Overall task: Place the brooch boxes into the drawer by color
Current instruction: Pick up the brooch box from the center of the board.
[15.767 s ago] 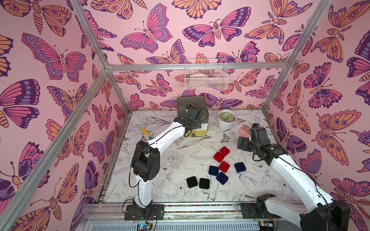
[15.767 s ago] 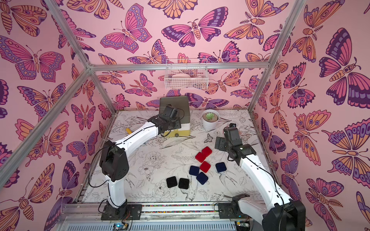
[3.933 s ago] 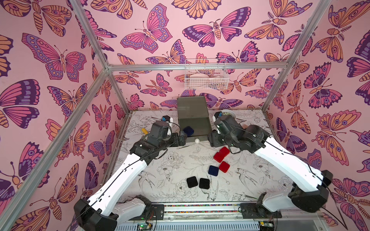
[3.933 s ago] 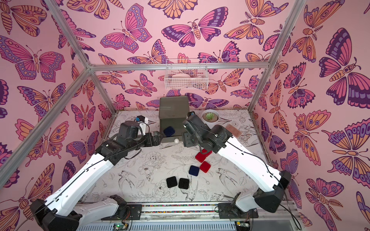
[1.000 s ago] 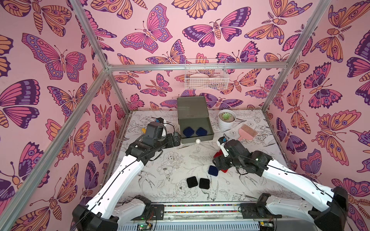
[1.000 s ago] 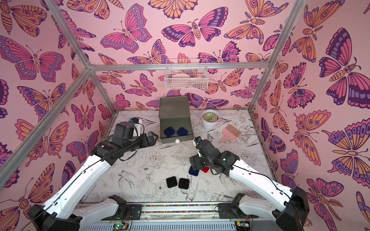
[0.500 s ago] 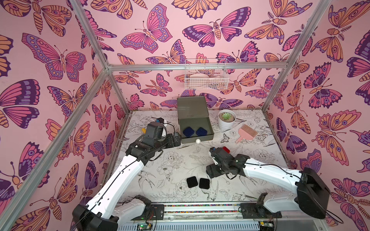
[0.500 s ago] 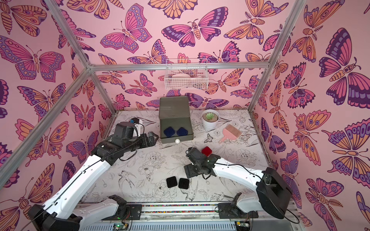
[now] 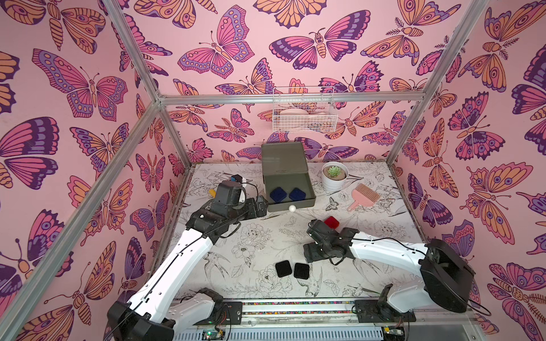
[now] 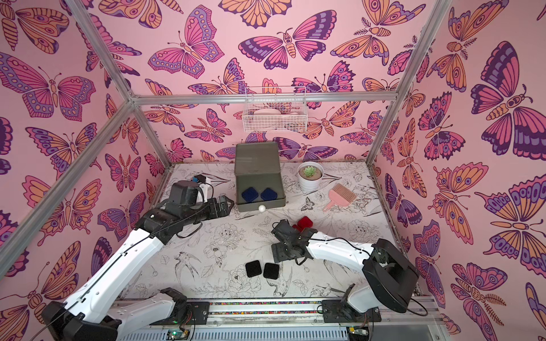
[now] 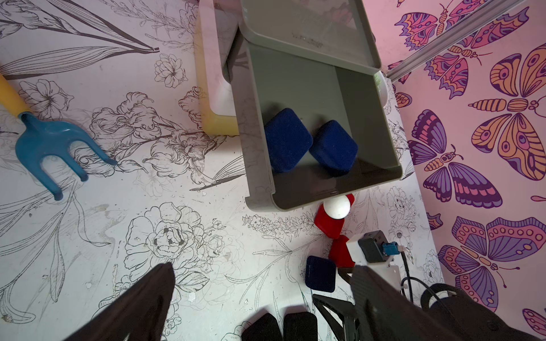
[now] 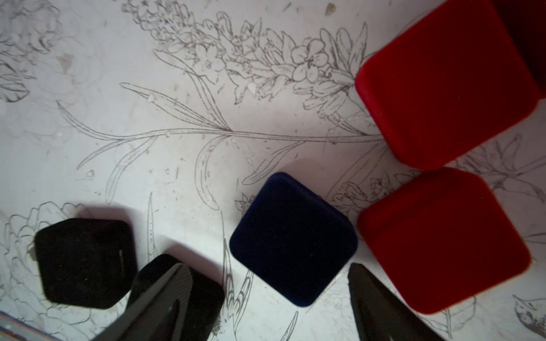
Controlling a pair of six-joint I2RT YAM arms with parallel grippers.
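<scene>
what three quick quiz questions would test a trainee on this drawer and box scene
1. True or false: two navy boxes lie in the open grey drawer.
2. Which colour box lies between the open jaws of the right gripper? A red, B navy, C black.
3. How many black boxes sit on the table?
Key: 1 true; 2 B, the navy box; 3 two.

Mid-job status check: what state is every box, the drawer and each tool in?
Grey top drawer, pulled open.
Two navy boxes, lying inside it.
Third navy box, loose on the table.
Red boxes, closed, on the table.
Black boxes, closed, side by side on the table.
Left tool, open, empty.
Right tool, open over the third navy box, not gripping.
</scene>
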